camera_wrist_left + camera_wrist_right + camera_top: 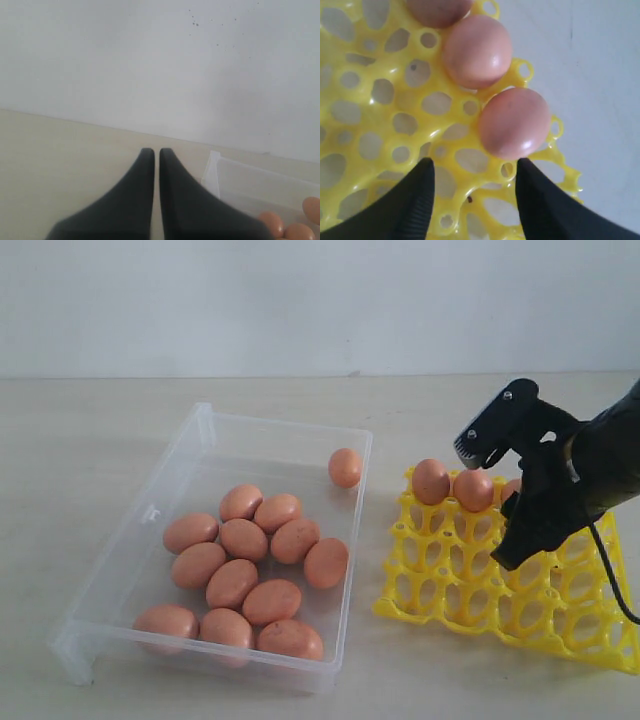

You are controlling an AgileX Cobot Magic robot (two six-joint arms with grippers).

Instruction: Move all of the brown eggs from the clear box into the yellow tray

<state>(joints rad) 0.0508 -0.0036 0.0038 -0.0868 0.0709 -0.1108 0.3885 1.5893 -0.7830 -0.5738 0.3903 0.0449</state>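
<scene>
Worktop (90, 440): carries both containers.
Clear box (205, 425): about thirteen brown eggs (243, 538) inside, one apart at far corner.
Yellow tray (440, 570): three eggs in far row; third mostly hidden behind right arm in exterior view.
Right tool (475, 164): jaws spread, empty, tips just beside end egg (514, 122).
Risk: careless retreat clips that egg, tips it off edge cup.
Left tool (154, 152): jaws together, empty, absent from exterior view.
</scene>
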